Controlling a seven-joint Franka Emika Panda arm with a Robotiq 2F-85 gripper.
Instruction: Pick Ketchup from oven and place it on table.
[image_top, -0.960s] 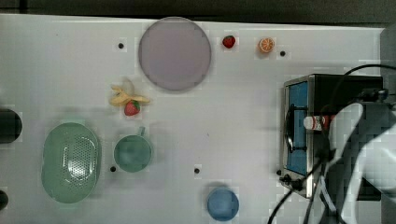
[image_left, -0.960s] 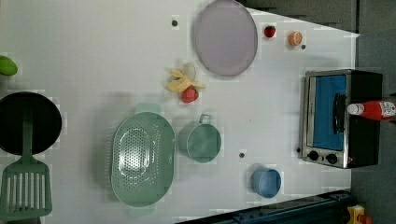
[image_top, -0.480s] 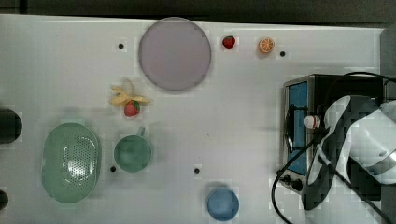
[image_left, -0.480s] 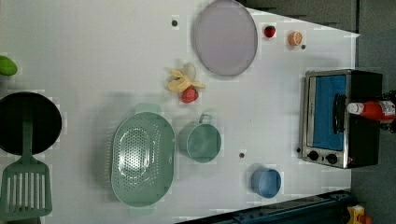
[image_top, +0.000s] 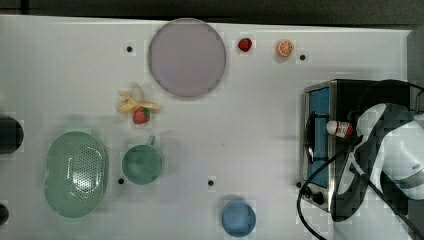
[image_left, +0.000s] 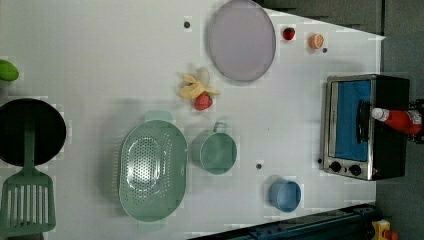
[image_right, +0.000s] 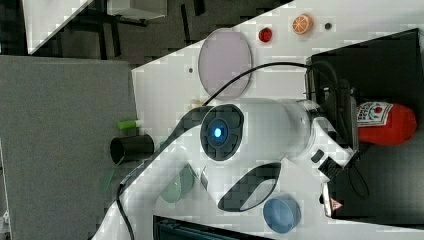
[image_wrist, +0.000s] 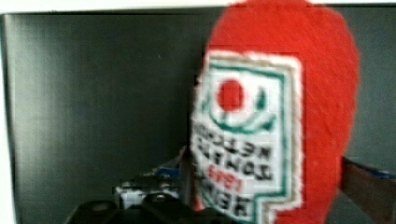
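Note:
The ketchup (image_right: 385, 122), a red bottle with a white cap and a white label, lies on its side on the black top of the oven (image_right: 380, 55). Its cap (image_top: 340, 129) pokes out over the blue glass door (image_top: 320, 100), and the left view has the ketchup (image_left: 400, 120) on the oven (image_left: 390, 90) too. My gripper (image_right: 365, 122) is down at the bottle's labelled middle and open. In the wrist view the ketchup (image_wrist: 280, 116) sits close up, with a finger (image_wrist: 369, 186) on either side of it. The white arm (image_top: 390, 150) covers the bottle's body from above. The white table (image_top: 250, 125) spreads out in front of the oven.
On the table are a grey-lilac plate (image_top: 186, 57), a strawberry (image_top: 245, 44), an orange slice (image_top: 285, 48), a banana peel (image_top: 132, 102), a green mug (image_top: 142, 164), a green colander (image_top: 75, 174) and a blue bowl (image_top: 238, 218). A black cable (image_top: 310, 200) loops beside the oven.
The arm has come down over the oven and is still moving. The ketchup has stayed almost where it was on the oven top, and the fingers have stayed wide apart.

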